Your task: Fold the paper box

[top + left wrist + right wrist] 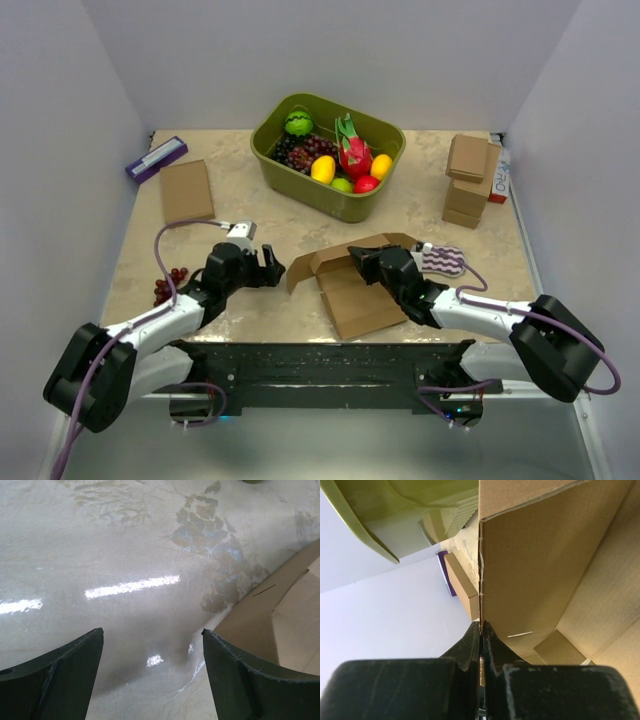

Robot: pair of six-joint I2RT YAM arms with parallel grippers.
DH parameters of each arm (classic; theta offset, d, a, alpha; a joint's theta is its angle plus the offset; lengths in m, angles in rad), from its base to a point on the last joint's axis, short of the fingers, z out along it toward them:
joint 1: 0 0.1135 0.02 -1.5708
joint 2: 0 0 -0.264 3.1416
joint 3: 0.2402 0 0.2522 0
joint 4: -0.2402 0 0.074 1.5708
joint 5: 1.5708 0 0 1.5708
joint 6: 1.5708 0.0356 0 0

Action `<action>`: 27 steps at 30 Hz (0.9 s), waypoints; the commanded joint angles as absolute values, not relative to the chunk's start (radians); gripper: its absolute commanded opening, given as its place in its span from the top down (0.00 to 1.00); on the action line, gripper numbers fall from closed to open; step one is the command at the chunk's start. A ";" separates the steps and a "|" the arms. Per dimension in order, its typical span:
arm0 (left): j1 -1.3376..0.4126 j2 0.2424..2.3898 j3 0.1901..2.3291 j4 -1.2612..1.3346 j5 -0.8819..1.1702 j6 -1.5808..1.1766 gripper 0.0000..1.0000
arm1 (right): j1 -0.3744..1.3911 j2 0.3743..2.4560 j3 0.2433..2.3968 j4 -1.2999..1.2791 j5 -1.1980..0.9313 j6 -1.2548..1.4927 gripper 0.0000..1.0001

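Top cam, mid-fold: the paper box (352, 298) sat just right of centre in the lower half of the frame, on the marbled table (425, 210), w/ its broad panel flat toward the bottom edge and its upper flaps standing up. My R gripper (353, 258), on the arm from the lower right, was pressed together on one raised flap at the box's upper edge. The R wrist cam showed the cardboard edge running straight down into the closed fingertips (470, 640). My L gripper (274, 266), on the arm from the lower left, hung w/ its jaws spread wide and nothing between them, just left of the box's left flap. In the L wrist cam that flap's edge lay beside the right-hand finger (250, 680), and I couldn't tell whether they touched. Behind the box, at top centre, stood an olive-green bin (305, 192) of fruit. A flat brown box (187, 190) and a purple carton (156, 158) lay at upper left, and a stack of small brown boxes (468, 180) stood at upper right. Dark grapes (170, 285) lay at the left edge near the L arm, and a purple-and-white striped pouch (442, 261) just right of the R gripper.
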State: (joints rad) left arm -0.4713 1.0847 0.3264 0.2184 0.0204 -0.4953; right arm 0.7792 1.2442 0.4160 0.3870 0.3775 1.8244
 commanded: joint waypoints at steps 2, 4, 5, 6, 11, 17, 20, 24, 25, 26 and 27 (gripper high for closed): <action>-0.471 1.169 0.302 0.481 0.179 -0.407 0.17 | 0.782 1.226 0.411 0.425 0.442 1.792 1.00; -0.477 1.187 0.302 0.524 0.215 -0.387 0.18 | 0.782 1.230 0.411 0.428 0.442 1.790 1.00; -0.491 1.199 0.304 0.537 0.221 -0.380 0.19 | 0.782 1.232 0.411 0.429 0.442 1.790 1.00; -0.500 1.203 0.304 0.558 0.235 -0.376 0.20 | 0.782 1.233 0.413 0.430 0.442 1.790 1.00; -0.590 1.198 0.299 0.584 0.232 -0.316 0.22 | 0.782 1.233 0.413 0.429 0.440 1.789 1.00; -0.656 1.210 0.298 0.592 0.179 -0.282 0.23 | 0.782 1.235 0.411 0.430 0.439 1.786 1.00; -0.669 1.219 0.291 0.624 0.176 -0.287 0.23 | 0.782 1.235 0.413 0.426 0.440 1.783 1.00; -0.692 1.244 0.287 0.689 0.167 -0.304 0.24 | 0.782 1.235 0.407 0.423 0.443 1.781 1.00; -0.699 1.253 0.282 0.702 0.166 -0.308 0.23 | 0.782 1.233 0.407 0.423 0.443 1.781 1.00; -0.703 1.258 0.278 0.719 0.164 -0.314 0.23 | 0.782 1.235 0.403 0.426 0.442 1.781 1.00; -0.706 1.261 0.273 0.747 0.155 -0.325 0.24 | 0.782 1.233 0.403 0.423 0.443 1.781 1.00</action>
